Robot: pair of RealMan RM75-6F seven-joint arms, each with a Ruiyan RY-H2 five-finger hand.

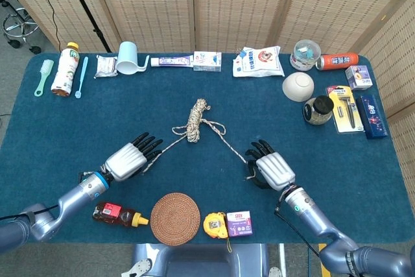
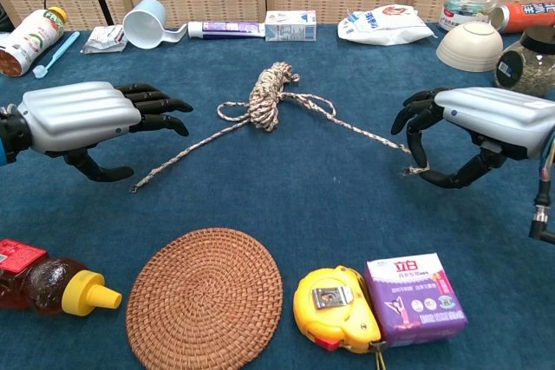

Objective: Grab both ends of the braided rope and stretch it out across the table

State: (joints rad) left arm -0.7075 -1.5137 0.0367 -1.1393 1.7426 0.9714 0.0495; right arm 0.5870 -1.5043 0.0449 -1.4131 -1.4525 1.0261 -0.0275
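Chest view: a beige-and-brown braided rope (image 2: 270,95) lies bundled near the middle of a blue felt-covered bench (image 2: 286,205), its two loose ends trailing outward toward the robot's hands. The left hand (image 2: 91,119) hovers low beside the left rope end (image 2: 160,171), silver back up and dark fingers (image 2: 160,106) extended and apart, holding nothing. The right hand (image 2: 473,127) sits over the right rope end (image 2: 408,169), fingers curled down toward the thumb with the frayed tip between them; whether they actually pinch the cord cannot be told from either view.

In the head view the rope bundle (image 1: 196,120) sits between the two hands, the left hand (image 1: 130,158) pointing toward the left strand and the right hand (image 1: 271,167) at the tip of the right strand.

Along the near edge lie a brown sauce bottle with a yellow cap (image 2: 48,283), a round woven rattan coaster (image 2: 205,296), a yellow tape measure (image 2: 336,305) and a small purple box (image 2: 414,296) touching it. At the far edge stand a tipped pale blue plastic cup (image 2: 146,22), a toothpaste tube (image 2: 225,29), a white snack bag (image 2: 386,25) and a cream bowl turned upside down (image 2: 469,46).
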